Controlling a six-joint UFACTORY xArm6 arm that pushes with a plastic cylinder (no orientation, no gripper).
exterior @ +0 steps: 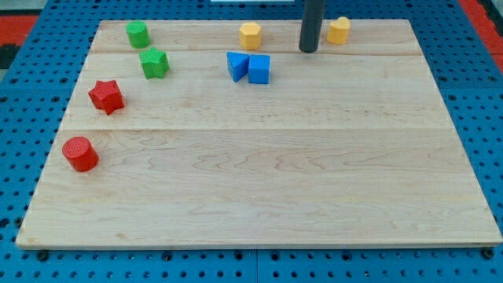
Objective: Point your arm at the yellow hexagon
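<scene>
The yellow hexagon [250,34] sits near the view's top edge of the wooden board [259,189], a little left of centre. My tip [308,50] rests on the board to the hexagon's right and slightly lower, a gap apart from it. A second yellow block [339,30] lies just right of the rod. The tip stands between the two yellow blocks and touches neither.
A blue triangle-like block [236,65] and a blue cube [259,69] touch each other below the hexagon. A green cylinder [137,34] and a green star [154,62] are at top left. A red star [105,96] and a red cylinder [80,153] are at the left.
</scene>
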